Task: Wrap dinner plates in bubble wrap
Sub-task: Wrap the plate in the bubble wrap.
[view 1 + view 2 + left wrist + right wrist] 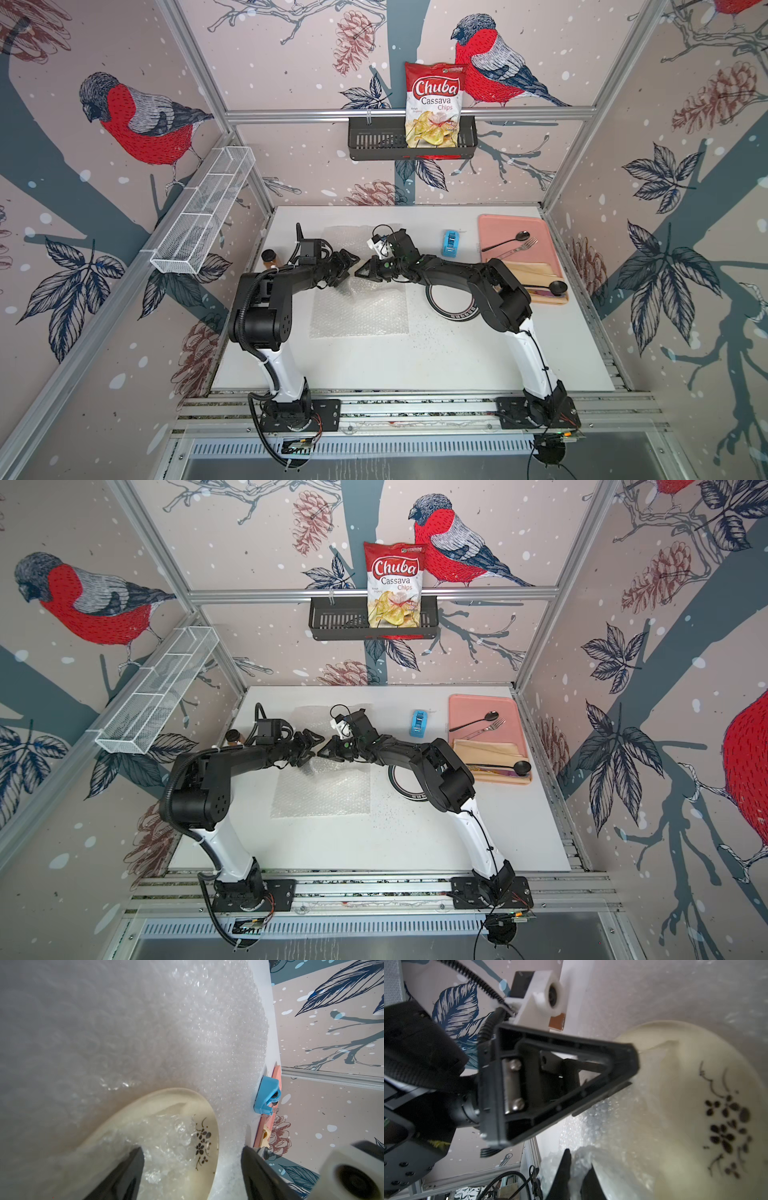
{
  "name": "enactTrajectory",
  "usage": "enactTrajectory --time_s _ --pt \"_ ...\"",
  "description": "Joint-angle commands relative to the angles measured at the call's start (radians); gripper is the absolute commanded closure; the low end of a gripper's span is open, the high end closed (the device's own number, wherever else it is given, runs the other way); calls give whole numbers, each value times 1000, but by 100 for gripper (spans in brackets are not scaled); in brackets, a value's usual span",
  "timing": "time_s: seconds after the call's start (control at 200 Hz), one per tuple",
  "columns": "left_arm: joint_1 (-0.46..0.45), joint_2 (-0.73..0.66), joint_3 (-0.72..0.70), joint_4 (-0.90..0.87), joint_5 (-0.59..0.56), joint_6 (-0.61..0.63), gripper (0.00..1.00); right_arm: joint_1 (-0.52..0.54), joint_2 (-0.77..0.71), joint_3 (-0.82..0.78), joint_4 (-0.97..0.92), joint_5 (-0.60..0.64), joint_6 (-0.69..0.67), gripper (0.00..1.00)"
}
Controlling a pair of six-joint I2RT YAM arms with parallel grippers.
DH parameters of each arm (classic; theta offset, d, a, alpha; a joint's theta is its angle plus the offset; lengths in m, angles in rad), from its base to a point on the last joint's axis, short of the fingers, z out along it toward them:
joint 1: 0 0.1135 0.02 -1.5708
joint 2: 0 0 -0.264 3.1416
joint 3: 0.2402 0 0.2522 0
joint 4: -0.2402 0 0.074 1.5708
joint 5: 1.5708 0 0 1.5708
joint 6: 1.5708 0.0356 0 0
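White tabletop [415, 361] inside bird-papered walls. Cream plate [207, 1109] lies partly covered by the bubble wrap [361, 316] at the centre of both top views. Right gripper [579, 1161] pinches a fold of wrap. Left gripper [193, 1153] stands released, astride the plate's edge. Risk: the single pinch slips and the fold springs back. Count: two plates visible, second plate [446, 299] right of centre; one sheet of wrap, at the centre.

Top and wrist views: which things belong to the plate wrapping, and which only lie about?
Job: bubble wrap, dark-rimmed plate, cream flowered plate, blue tape dispenser perhaps.
Lying about: Chuba chips bag, pink tray, spoon, fork, brown jar.
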Motion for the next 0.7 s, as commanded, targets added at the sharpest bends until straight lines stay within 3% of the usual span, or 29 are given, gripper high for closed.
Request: enactTrajectory --time_s 0.0,0.695 --pt "8 6 -14 -182 -44 -14 22 -10 10 10 36 -6 54 86" --pt "27 -92 -18 -165 66 -9 21 3 165 202 -192 161 48 78"
